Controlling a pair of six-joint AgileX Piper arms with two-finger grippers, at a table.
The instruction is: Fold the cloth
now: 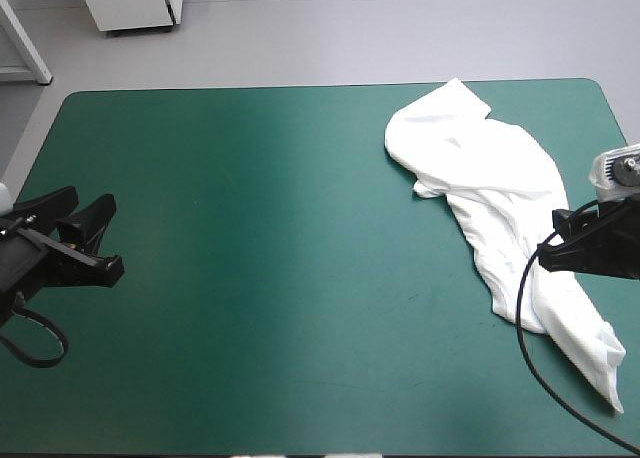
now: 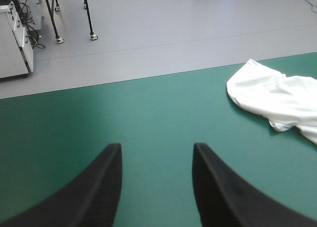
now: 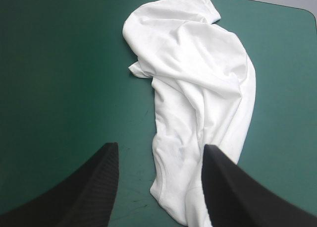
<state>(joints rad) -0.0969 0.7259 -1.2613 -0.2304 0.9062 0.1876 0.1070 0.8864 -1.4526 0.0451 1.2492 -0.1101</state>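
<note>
While the white short-sleeved fabric T-shirt [image 1: 500, 198] lies unfolded, it takes up the right part of the high view as a long crumpled strip on the teal-green table cover [image 1: 250, 278]. The strip runs from the upper right of the frame, near the far edge, down toward the lower right corner. Its wider bunched end is the far one, with a sleeve sticking out toward the far edge; the near end tapers narrow. The right gripper [image 1: 552, 240], with two broad black fin-shaped fingers, sits at mid right of the frame over the shirt's middle. In the right wrist view this gripper [image 3: 161, 148] is about half open, nothing pinched. The T-shirt [image 3: 198, 78] lies between and ahead of the fingers, one finger over cloth and the other over bare cover [image 3: 59, 63]; contact with the cloth cannot be told. The left gripper [image 1: 92, 197] is at mid left of the high view, well apart from the shirt. In its own view the left gripper [image 2: 156, 147] is about half open too and holds nothing, bare cover [image 2: 148, 103] under it and the T-shirt [image 2: 277, 95] far off to one side ahead.
</note>
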